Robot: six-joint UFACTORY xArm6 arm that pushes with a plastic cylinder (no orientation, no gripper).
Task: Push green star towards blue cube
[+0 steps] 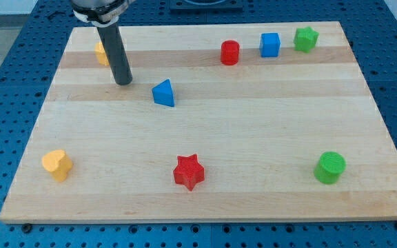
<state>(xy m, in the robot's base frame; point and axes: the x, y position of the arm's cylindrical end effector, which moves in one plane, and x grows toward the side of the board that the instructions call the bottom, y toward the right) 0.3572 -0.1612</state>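
Note:
The green star (306, 38) sits near the view's top right corner of the wooden board (205, 124). The blue cube (270, 45) stands just left of it, a small gap between them. My tip (123, 83) is at the view's upper left, far from both, at the end of the dark rod. It rests a little left of a blue triangular block (163, 93).
A red cylinder (230, 52) stands left of the blue cube. A yellow block (102, 52) is partly hidden behind the rod. A yellow heart-shaped block (57, 164), a red star (189, 171) and a green cylinder (330, 167) lie along the view's bottom.

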